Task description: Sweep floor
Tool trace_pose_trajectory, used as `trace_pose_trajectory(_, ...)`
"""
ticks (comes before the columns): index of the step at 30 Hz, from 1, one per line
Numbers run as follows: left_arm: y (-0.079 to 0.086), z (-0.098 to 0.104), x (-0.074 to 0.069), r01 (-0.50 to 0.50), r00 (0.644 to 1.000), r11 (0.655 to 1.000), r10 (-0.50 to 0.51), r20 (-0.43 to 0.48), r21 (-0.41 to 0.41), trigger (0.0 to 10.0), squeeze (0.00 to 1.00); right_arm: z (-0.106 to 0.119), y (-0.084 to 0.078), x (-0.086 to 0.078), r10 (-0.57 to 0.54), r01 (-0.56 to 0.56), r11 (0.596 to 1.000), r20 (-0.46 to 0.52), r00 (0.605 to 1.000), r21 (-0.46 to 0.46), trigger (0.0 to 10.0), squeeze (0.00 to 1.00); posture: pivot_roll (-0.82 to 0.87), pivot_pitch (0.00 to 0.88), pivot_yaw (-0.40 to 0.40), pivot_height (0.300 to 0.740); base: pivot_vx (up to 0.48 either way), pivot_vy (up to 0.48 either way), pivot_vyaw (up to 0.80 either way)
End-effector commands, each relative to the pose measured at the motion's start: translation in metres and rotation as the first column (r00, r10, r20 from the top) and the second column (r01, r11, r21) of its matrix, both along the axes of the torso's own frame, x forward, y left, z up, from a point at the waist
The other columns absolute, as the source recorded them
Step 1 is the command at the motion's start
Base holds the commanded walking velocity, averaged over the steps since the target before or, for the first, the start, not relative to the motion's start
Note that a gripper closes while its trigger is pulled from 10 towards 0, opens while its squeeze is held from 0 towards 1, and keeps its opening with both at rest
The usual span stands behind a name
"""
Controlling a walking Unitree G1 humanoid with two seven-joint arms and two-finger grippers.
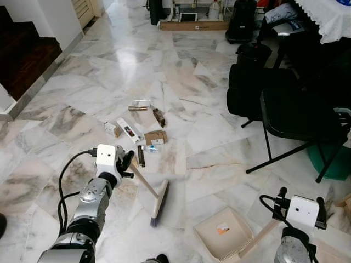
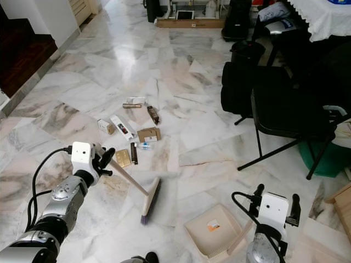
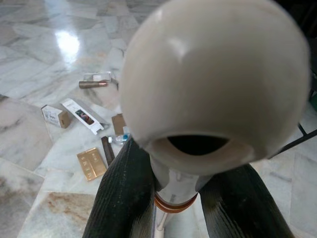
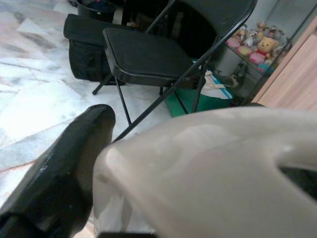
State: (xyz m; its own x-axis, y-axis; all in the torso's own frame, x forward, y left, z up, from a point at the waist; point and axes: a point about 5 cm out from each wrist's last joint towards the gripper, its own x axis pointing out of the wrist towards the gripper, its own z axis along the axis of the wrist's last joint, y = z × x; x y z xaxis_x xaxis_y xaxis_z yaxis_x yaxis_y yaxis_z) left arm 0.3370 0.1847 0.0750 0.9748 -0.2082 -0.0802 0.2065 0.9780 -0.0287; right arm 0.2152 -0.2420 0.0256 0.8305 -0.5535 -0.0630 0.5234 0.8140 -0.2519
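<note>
My left gripper (image 1: 127, 163) is shut on the cream handle of a small broom (image 1: 159, 201). The broom slants down to the marble floor, and its bristle head rests short of the litter. In the left wrist view the handle's rounded end (image 3: 213, 84) sits between my black fingers (image 3: 124, 198). Several small boxes and wrappers (image 1: 137, 130) lie scattered on the floor ahead of the broom. My right gripper (image 2: 277, 204) is shut on the handle of a cream dustpan (image 1: 222, 233), which lies flat on the floor at the near right. That handle (image 4: 213, 163) shows beside one finger (image 4: 64, 168).
A black folding chair (image 1: 296, 115) and black bags (image 1: 247, 90) stand on the right, with a green bin (image 1: 334, 159) behind the chair legs. Dark stairs (image 1: 22, 55) rise on the left. A long cardboard box (image 1: 192, 24) lies at the far wall.
</note>
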Motion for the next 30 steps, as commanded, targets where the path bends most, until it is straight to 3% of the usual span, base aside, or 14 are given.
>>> trace_pose_trajectory(1,0.003,0.007,0.003,0.001,0.999,1.000,-0.002,0.032,0.017,10.0,0.00,0.003,0.000,-0.003,-0.007,0.007,1.000,0.019,1.000,-0.005,10.0,1.00,0.04,0.095,0.095,0.740,0.000,0.000,0.00)
trace_pose_trajectory(8,0.003,0.007,0.003,0.002,1.000,1.000,-0.003,0.031,0.015,10.0,0.00,0.011,0.000,-0.004,-0.021,0.022,0.999,0.046,0.999,-0.026,10.0,1.00,0.04,0.098,0.096,0.740,0.000,0.000,0.00)
trace_pose_trajectory(9,0.003,0.007,0.003,0.001,1.000,1.000,-0.002,0.030,0.016,10.0,0.00,0.014,-0.001,-0.006,-0.038,0.040,0.998,0.053,0.998,-0.043,10.0,0.00,0.04,0.101,0.096,0.740,0.000,0.000,0.00)
trace_pose_trajectory(22,0.003,0.005,0.001,0.001,1.000,1.000,-0.002,0.025,0.015,10.0,0.00,0.027,0.009,-0.027,-0.045,0.048,0.999,0.096,0.994,-0.026,10.0,0.00,0.03,0.109,0.093,0.740,0.000,0.000,0.00)
trace_pose_trajectory(30,0.000,0.003,0.001,0.013,1.000,1.000,-0.013,0.020,0.011,10.0,0.00,0.002,0.016,-0.027,0.004,-0.003,0.999,-0.028,1.000,0.037,10.0,0.00,0.03,0.108,0.093,0.740,0.000,0.000,0.00)
